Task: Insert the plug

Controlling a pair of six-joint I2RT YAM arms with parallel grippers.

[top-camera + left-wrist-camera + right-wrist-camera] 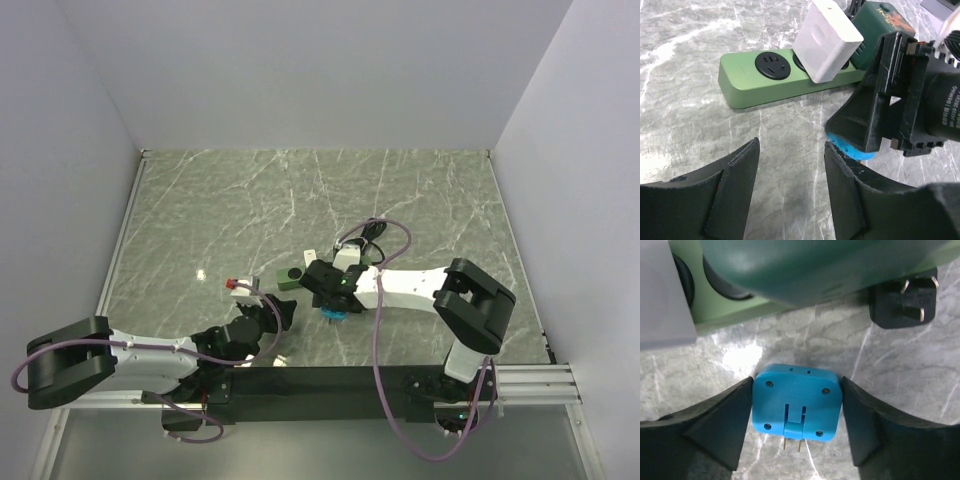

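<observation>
The blue plug (797,401) lies on the marble with its two brass prongs folded out toward the near side. My right gripper (797,390) is closing on the blue plug, one black finger against each side. The green power strip (765,80) lies just beyond, with a white adapter (826,40) and a dark green block (880,27) plugged in and one round socket free at its left end. My left gripper (791,150) hovers open over bare marble to the left of the blue plug (852,150), with nothing between its fingers.
A black three-pin plug (905,300) lies on the table against the near side of the strip. A small red-tipped part (233,284) sits on my left arm's wrist. Purple cables loop from both arms. White walls enclose the table.
</observation>
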